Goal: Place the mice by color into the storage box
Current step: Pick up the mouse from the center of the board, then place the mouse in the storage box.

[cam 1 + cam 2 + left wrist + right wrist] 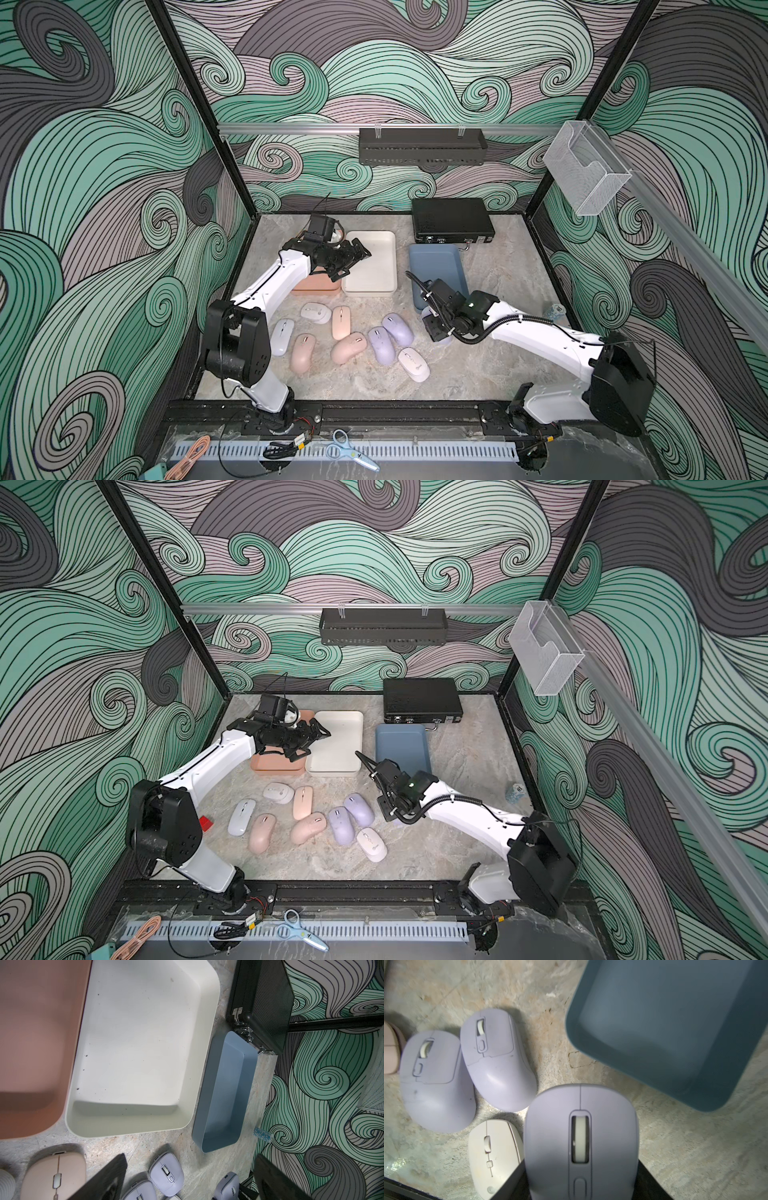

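lavender mouse pinched in right gripper, blue box at its twelve o'clock; left gripper spread above pink box.

Nine mice, three storage boxes

L arm reaches fwd, forearm raised, left gripper hanging w/ jaws spread wide. R arm bends inward & low, right gripper tipped down, clamped on a purple mouse.
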Robot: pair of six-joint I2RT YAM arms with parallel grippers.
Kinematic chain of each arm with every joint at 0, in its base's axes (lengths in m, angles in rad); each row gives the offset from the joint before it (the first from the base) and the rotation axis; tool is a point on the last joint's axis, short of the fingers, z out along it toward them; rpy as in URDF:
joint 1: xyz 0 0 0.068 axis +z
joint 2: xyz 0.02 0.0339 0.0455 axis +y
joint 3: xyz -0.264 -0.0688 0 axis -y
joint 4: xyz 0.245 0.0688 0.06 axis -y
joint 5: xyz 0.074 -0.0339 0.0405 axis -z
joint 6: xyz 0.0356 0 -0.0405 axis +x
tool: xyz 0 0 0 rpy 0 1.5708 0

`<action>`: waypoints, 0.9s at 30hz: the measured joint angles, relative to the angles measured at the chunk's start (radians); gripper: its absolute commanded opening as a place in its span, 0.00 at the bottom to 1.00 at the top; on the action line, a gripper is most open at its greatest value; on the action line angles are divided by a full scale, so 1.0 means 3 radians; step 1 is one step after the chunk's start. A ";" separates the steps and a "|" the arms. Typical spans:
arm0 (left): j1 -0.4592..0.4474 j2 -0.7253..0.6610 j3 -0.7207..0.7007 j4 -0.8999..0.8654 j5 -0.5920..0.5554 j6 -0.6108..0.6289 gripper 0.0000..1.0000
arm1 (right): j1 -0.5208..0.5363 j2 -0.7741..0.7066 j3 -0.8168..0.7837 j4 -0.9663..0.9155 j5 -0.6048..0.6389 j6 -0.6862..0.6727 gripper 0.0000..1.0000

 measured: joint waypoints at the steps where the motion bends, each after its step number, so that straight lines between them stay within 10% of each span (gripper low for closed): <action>1: 0.0001 -0.0018 0.0008 -0.0014 -0.0028 0.0005 0.94 | -0.0006 0.0001 0.0072 -0.0039 0.0058 0.0010 0.53; 27: 0.0191 -0.0295 0.0134 -0.0258 -0.0546 0.0173 0.93 | -0.1129 0.1750 0.1844 0.0031 0.0088 0.0186 0.51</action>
